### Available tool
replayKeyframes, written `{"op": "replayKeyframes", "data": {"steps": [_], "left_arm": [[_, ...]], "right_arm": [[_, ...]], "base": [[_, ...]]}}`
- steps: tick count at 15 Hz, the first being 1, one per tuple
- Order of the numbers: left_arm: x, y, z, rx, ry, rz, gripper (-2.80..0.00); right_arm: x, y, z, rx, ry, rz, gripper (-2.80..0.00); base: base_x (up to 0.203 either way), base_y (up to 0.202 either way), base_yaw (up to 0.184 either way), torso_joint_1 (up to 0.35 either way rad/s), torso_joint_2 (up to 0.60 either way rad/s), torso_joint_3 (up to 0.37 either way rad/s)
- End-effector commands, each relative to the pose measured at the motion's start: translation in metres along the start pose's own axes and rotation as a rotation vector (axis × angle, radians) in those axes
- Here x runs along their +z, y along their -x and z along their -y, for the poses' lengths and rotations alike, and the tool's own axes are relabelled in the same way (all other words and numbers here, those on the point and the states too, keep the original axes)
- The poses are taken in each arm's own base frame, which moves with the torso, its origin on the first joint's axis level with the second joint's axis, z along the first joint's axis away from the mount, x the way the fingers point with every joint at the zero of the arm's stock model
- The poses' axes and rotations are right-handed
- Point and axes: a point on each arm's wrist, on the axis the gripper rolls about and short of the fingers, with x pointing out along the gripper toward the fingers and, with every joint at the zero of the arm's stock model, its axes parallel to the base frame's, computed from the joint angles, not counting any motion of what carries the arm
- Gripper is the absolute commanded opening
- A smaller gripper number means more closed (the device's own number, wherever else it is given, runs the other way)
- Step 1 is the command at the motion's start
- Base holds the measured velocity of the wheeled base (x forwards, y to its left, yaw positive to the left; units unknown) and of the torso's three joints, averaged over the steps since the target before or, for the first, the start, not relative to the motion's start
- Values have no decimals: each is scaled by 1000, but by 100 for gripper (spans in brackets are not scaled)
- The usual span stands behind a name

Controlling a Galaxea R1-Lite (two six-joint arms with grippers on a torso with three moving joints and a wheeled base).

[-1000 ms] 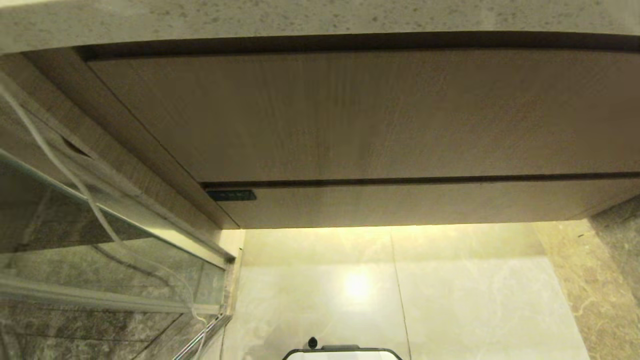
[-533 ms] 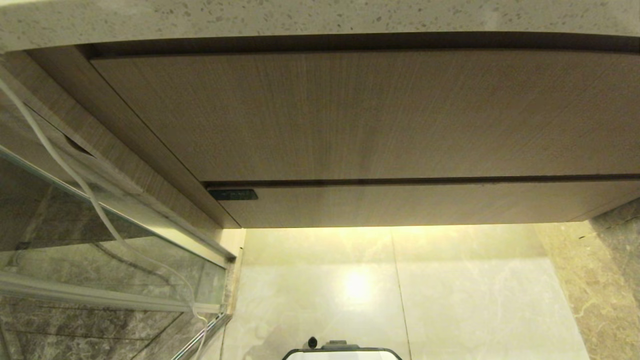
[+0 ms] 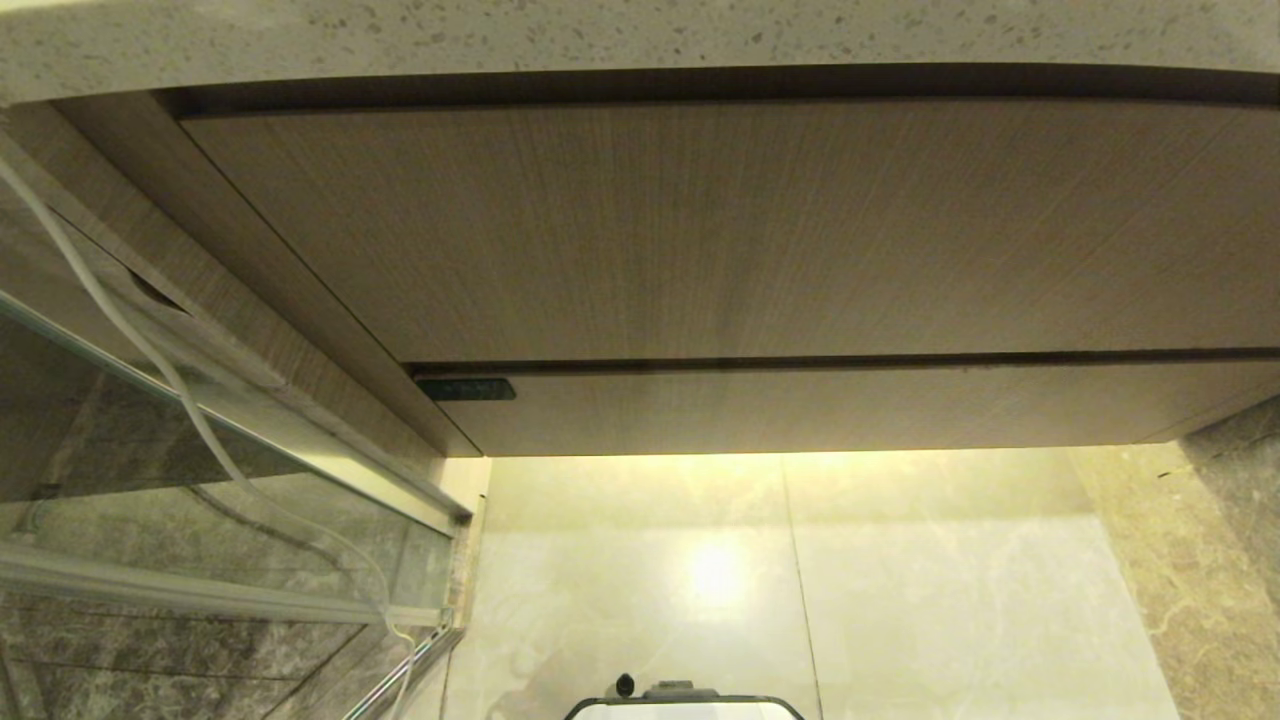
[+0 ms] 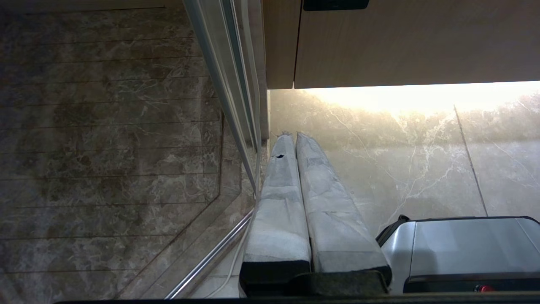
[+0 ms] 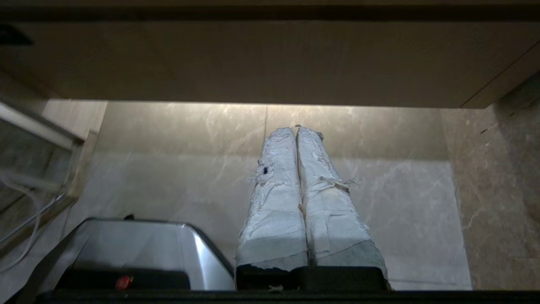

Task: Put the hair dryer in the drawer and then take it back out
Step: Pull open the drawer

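The hair dryer is out of view. The drawer (image 3: 820, 408) is the low wood-grain front at the bottom of the vanity, and it is pushed in flush. It also shows in the left wrist view (image 4: 413, 46) and the right wrist view (image 5: 270, 63). Neither arm appears in the head view. My left gripper (image 4: 294, 135) hangs low over the floor beside the glass partition, its taped fingers pressed together on nothing. My right gripper (image 5: 295, 128) points at the floor under the drawer, shut and empty.
A speckled stone countertop (image 3: 640, 35) overhangs a taller wood panel (image 3: 700, 230). On the left is a glass partition (image 3: 200, 520) with a white cable (image 3: 130, 330) running down it. A dark marble wall (image 3: 1230, 560) stands on the right. My silver base (image 3: 685, 708) sits on pale marble floor (image 3: 900, 600).
The whole head view has shifted very slightly, so the camera moved. The drawer and the cable stay as they were. No arm has come into the head view.
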Motion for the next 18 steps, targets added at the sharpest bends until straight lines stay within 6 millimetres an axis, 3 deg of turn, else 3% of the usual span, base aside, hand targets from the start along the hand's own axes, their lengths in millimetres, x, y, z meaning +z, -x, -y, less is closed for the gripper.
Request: {"op": "replayKeyframes", "data": {"steps": [1, 4, 6, 10, 13, 14, 15, 18], "left_arm": [[0, 0, 0, 0, 0, 1, -280], [0, 0, 0, 0, 0, 0, -280], [0, 0, 0, 0, 0, 1, -280], [0, 0, 0, 0, 0, 0, -280], [0, 0, 0, 0, 0, 2, -280], [0, 0, 0, 0, 0, 0, -280], [0, 0, 0, 0, 0, 0, -280], [0, 0, 0, 0, 0, 2, -280]], "right_arm": [[36, -9, 1, 45, 6, -177, -280], [73, -50, 3, 133, 30, -352, -280], [87, -96, 2, 217, 59, -486, -280], [67, -185, -20, 446, 198, -751, -280], [39, -243, -37, 493, 246, -805, -280], [27, -261, -42, 508, 268, -796, -253], [16, -275, -47, 527, 306, -774, 0], [-15, -291, -52, 629, 535, -723, 0]], "base": [[0, 0, 0, 0, 0, 0], [0, 0, 0, 0, 0, 0], [0, 0, 0, 0, 0, 0], [0, 0, 0, 0, 0, 0], [0, 0, 0, 0, 0, 0], [0, 0, 0, 0, 0, 0], [0, 0, 0, 0, 0, 0], [0, 0, 0, 0, 0, 0]]}}
